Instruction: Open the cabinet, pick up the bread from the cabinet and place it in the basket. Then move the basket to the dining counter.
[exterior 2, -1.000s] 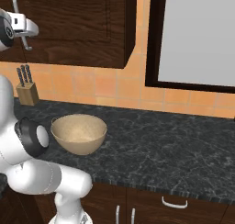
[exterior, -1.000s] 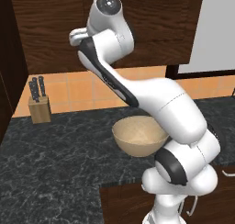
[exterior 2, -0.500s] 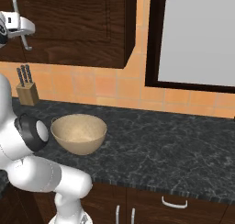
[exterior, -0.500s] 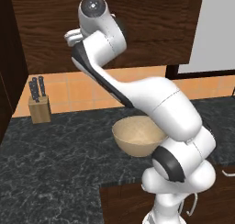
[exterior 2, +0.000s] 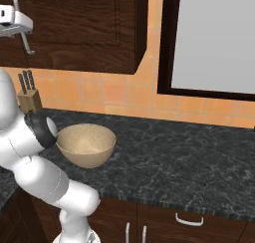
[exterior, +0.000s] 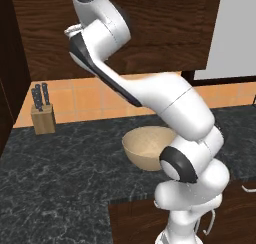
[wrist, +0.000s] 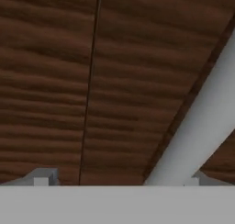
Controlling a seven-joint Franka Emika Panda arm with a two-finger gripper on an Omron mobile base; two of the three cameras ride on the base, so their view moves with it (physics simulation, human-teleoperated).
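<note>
The cabinet (exterior 2: 89, 28), a dark brown wood-grain wall unit, hangs above the black speckled counter (exterior 2: 189, 162) with its door closed; its silver bar handle (wrist: 202, 122) crosses the hand view diagonally, lying between the two finger tips and nearer one of them. The gripper (wrist: 117, 178) faces the door panel at close range, its fingers (wrist: 43, 177) spread wide apart and grasping nothing (a thin vertical seam in the wood runs between them). In the right base view the hand (exterior 2: 15, 20) sits at the upper left, level with the cabinet front. The basket (exterior 2: 86, 145), a round tan bowl shape with a speckled beige inside, stands upright on the counter just beside the arm's lower joints. A wooden knife block (exterior: 42, 115) stands against the orange tiled backsplash (exterior 2: 124, 95), well apart from the basket. A pale framed window (exterior 2: 216, 38) lies to the cabinet's right.
</note>
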